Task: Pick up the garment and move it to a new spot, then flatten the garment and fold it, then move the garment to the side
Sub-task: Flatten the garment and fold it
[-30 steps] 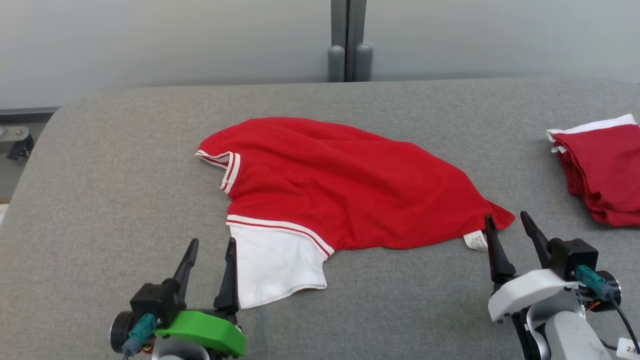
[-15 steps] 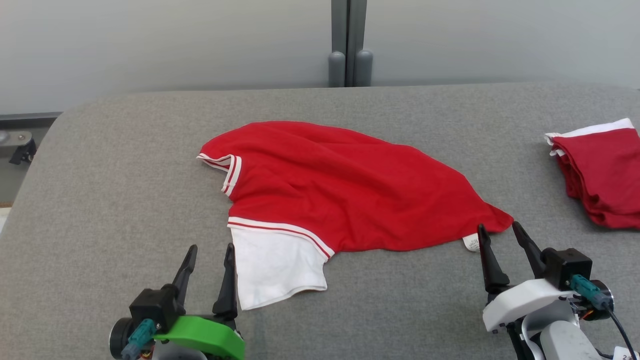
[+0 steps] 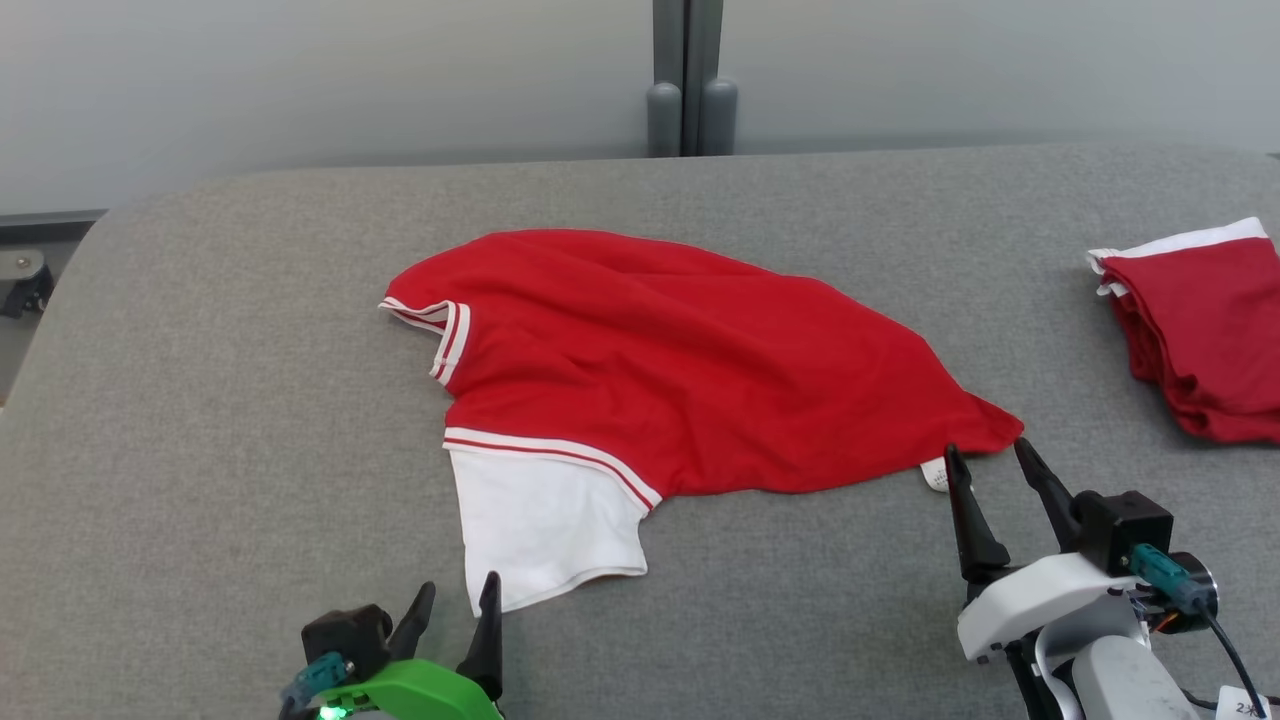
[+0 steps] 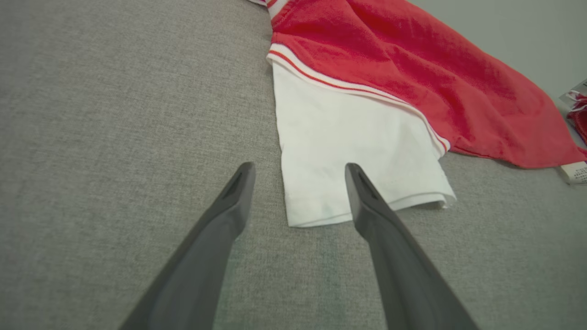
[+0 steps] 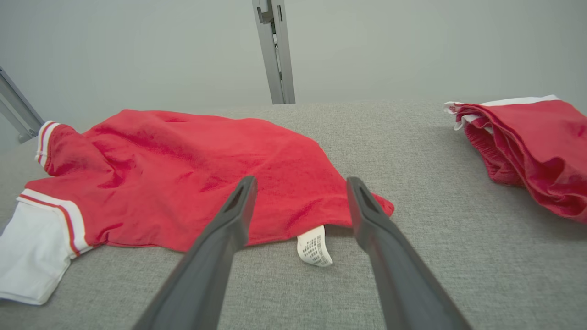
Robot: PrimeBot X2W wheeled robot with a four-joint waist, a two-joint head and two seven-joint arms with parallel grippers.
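Here the rumpled red-and-white knit garment lies centred on the coarse grey tabletop. Left gripper by its white hem, right gripper by its pointed corner; tapered fingers wide, empty.

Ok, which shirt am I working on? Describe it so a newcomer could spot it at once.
Start at the grey table and look to its middle. The shirt lies there spread out and rumpled, red with a white panel at its near left corner. The other red clothes, at the table's right edge, sit in a folded pile.
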